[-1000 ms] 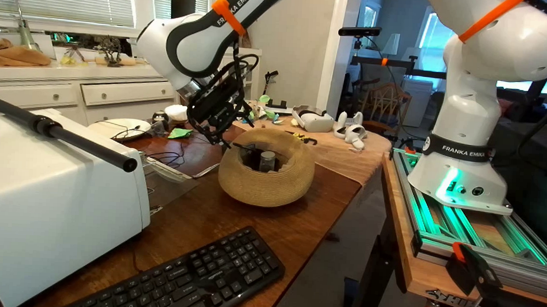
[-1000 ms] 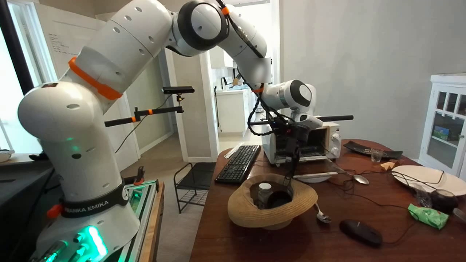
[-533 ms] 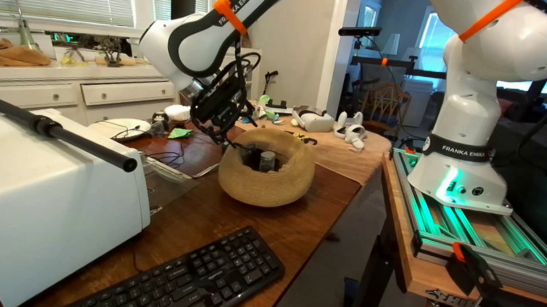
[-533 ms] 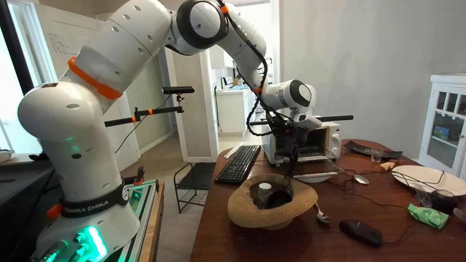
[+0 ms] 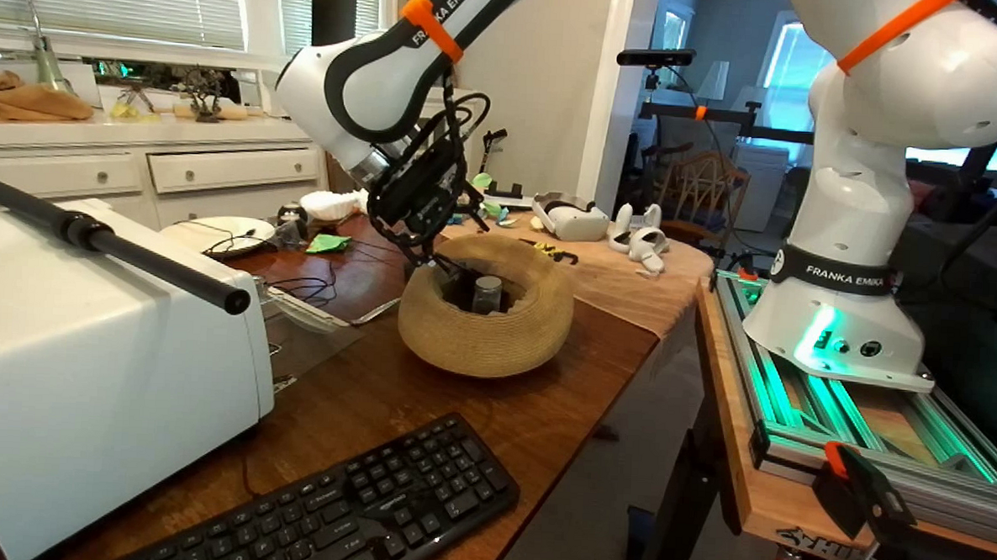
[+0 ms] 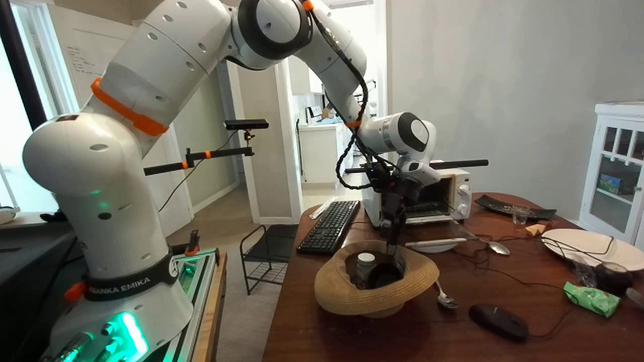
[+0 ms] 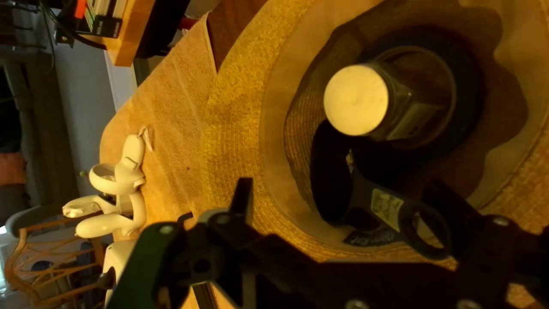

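An upturned straw hat (image 5: 485, 347) stands on the wooden table; it also shows in an exterior view (image 6: 347, 296) and the wrist view (image 7: 233, 111). Inside it stands a glass jar with a white lid (image 7: 356, 100), also seen in both exterior views (image 5: 488, 295) (image 6: 366, 269). Beside the jar lies a black item with a pale label and a loop at one end (image 7: 373, 199). My gripper (image 7: 345, 199) is open above the hat's rim, fingers wide apart, the looped end near the right finger. In both exterior views the gripper (image 5: 440, 267) (image 6: 395, 250) is at the hat's edge; contact cannot be told.
A white toaster oven (image 5: 108, 355) with a black bar (image 5: 121, 251) across its top stands near a black keyboard (image 5: 371, 502). A mouse (image 6: 498, 322), spoon (image 6: 445, 297), green wrapper (image 6: 592, 298) and white plate (image 6: 593, 247) lie around the hat. A VR headset (image 5: 575, 219) is behind.
My gripper has moved over the hat's rim, rightward in an exterior view and slightly leftward in an exterior view from another side. The hat and jar have not moved.
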Action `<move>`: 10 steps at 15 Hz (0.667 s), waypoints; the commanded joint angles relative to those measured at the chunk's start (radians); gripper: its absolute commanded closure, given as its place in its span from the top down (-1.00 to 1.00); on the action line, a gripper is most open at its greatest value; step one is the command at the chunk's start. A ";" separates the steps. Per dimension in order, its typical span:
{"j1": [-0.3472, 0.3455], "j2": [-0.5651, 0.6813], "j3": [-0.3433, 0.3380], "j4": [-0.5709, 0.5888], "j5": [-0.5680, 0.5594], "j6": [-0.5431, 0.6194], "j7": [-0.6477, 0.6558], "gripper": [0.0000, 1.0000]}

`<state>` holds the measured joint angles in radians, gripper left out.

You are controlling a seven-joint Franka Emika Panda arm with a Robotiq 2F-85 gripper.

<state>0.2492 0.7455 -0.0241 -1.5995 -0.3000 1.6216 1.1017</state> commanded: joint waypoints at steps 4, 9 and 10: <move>-0.017 -0.022 -0.002 -0.056 0.014 0.024 -0.040 0.93; -0.014 -0.024 -0.004 -0.059 0.010 0.026 -0.052 0.21; -0.014 -0.025 -0.004 -0.060 0.010 0.028 -0.053 0.01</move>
<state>0.2355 0.7421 -0.0249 -1.6274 -0.2976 1.6238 1.0693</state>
